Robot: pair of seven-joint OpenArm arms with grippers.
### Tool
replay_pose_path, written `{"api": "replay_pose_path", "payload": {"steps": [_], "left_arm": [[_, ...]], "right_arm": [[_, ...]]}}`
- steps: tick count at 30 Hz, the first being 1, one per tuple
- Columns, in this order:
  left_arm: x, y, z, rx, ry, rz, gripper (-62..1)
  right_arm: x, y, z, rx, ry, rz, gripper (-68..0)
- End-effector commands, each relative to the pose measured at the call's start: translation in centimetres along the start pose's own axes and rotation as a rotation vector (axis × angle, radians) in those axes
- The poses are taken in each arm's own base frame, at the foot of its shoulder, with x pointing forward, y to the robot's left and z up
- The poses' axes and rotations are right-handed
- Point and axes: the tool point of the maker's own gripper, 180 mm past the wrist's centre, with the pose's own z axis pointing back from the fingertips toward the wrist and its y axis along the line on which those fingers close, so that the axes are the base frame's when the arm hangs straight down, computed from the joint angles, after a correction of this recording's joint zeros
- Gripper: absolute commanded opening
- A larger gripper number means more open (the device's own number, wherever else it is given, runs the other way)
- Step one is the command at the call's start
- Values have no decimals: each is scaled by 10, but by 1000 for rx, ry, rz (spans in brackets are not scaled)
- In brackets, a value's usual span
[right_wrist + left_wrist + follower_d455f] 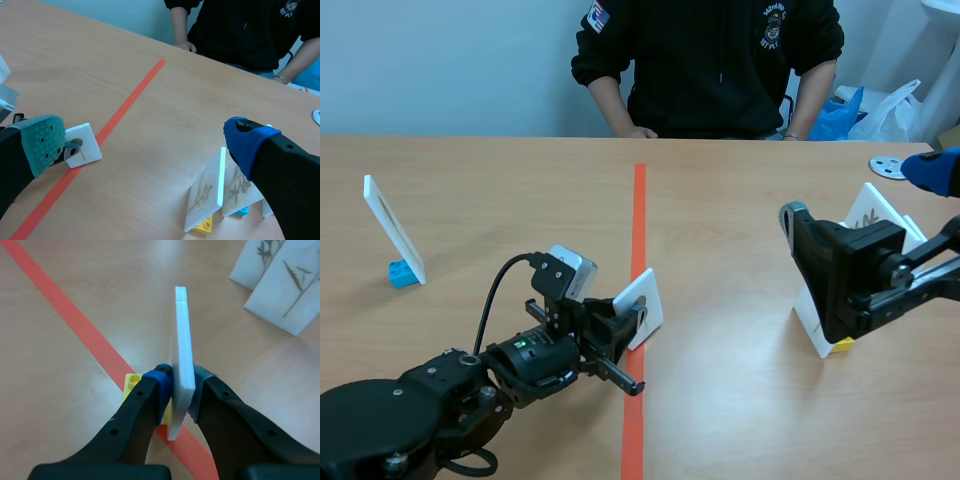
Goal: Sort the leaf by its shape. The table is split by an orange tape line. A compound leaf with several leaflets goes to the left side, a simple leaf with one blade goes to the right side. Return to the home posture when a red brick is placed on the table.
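Scene view, left to right: a white card on a blue brick (395,240) stands tilted, well left of the tape. Left gripper (625,325) is mid-desk, pinching the leaf card (642,303) right over the orange tape line (638,215). On the right side of the desk (740,400), more white cards (875,212) lean together behind the right arm. A person (710,60) sits across the desk.

Left wrist view: leaf card is edge-on, with the pads (159,377) clamped on both faces low down. Its yellow brick (131,385) base is on or just above the tape; can't tell if it's lifted. Two cards (285,287) with thin stemmed specimens lie ahead.

Right wrist view: right gripper (145,145) is spread wide, holding nothing, above the right-side cards.

My read of the step: card is grasped, transport pending. It sits on the divider, so it isn't sorted yet. The leaf on the held card is too small to read, so I can't call the side.

Next move needs:
- a shape decision
- a carry clear of the tape, left for several leaflets, right for one blade
- a set-down on the brick base so it stands, then release

If it goes right, watch the cards parked there. No red brick visible, so no home call.
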Motion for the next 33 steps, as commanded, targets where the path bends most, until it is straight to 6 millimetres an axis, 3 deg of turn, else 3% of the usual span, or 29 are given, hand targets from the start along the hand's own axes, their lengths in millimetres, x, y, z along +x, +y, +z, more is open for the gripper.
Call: {"api": "replay_pose_path", "payload": {"steps": [1,6,9,18,22,27,33], "left_arm": [[21,3,1,-2,-52,-8,-568],[40,4,15,-1,-54,-32,-567],[51,19,28,58,-56,-27,-567],[67,139,100,524,-76,4,-567],[69,174,130,646,-69,-3,-567],[54,191,149,699,-20,7,-567],[35,197,159,730,0,35,-567]], "right_arm": [[6,-2,-1,-6,-28,-1,4],[6,-2,-1,-6,-28,-1,4],[6,-2,-1,-6,-28,-1,4],[6,-2,-1,-6,-28,-1,4],[6,-2,-1,-6,-28,-2,4],[5,-2,-1,-6,-21,-2,4],[5,-2,-1,-6,-21,-2,4]]}}
